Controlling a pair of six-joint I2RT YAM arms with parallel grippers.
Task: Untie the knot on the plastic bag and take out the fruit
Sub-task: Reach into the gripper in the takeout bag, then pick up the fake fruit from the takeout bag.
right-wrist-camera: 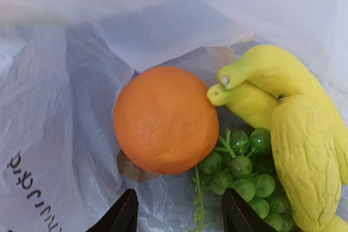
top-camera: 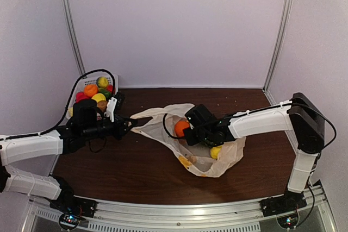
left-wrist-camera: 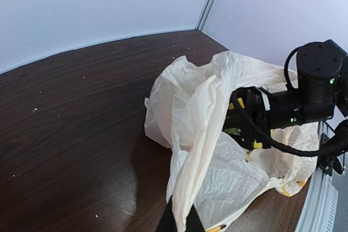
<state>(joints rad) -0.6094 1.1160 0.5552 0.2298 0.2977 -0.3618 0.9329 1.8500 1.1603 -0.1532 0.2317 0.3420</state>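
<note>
The cream plastic bag [top-camera: 225, 158] lies open at the table's middle, and no knot is in view. My left gripper [top-camera: 130, 125] is shut on a stretched strip of the bag's handle [left-wrist-camera: 204, 150], pulling it leftward; its fingertips [left-wrist-camera: 168, 222] pinch the plastic. My right gripper [top-camera: 186, 132] reaches into the bag's mouth and is open [right-wrist-camera: 182, 215], with nothing between its fingers. Just beyond its tips lies fruit: an orange [right-wrist-camera: 166, 119], green grapes [right-wrist-camera: 244, 173], yellow bananas [right-wrist-camera: 255, 88] and a bumpy yellow piece [right-wrist-camera: 304, 161]. The orange [top-camera: 181, 127] and a yellow fruit [top-camera: 216, 152] also show in the top view.
A white slotted basket [top-camera: 115, 83] with several coloured toy fruits stands at the back left, behind my left arm. White walls close the table at the back and sides. The dark brown tabletop [top-camera: 125, 167] shows in front of the bag.
</note>
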